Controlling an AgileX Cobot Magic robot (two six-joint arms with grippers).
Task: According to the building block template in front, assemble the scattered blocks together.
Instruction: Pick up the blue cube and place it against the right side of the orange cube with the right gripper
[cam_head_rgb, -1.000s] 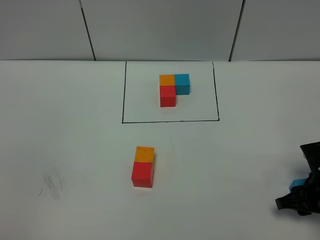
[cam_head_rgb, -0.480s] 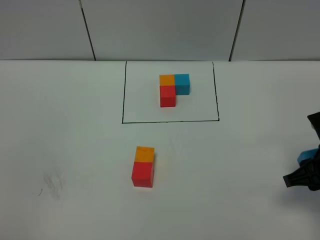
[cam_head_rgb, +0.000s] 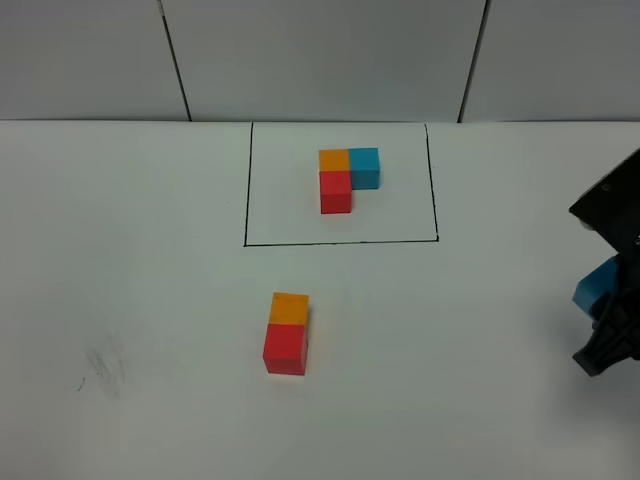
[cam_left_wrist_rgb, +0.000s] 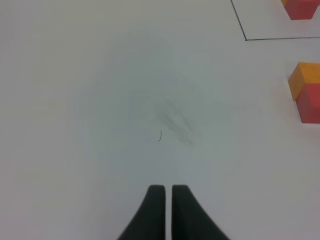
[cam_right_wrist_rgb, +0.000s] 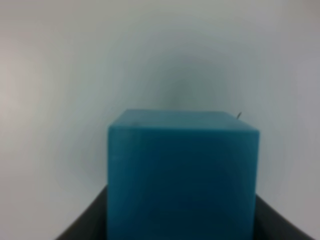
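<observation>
From the right wrist, the right tool (cam_right_wrist_rgb: 182, 227) visibly grips the teal-blue cube (cam_right_wrist_rgb: 182, 170); left tool (cam_left_wrist_rgb: 164, 192) pinched together.

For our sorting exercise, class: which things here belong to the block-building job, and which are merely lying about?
Job: framed template trio; orange block; red block; blue block.
Lying about: grey smudge.

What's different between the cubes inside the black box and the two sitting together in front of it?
The building block template has three cubes, orange, blue and red, in an L; the loose pair has only orange and red, in a line. The template sits inside a drawn black rectangle; the pair lies outside it, unframed. Both have orange touching red.
</observation>
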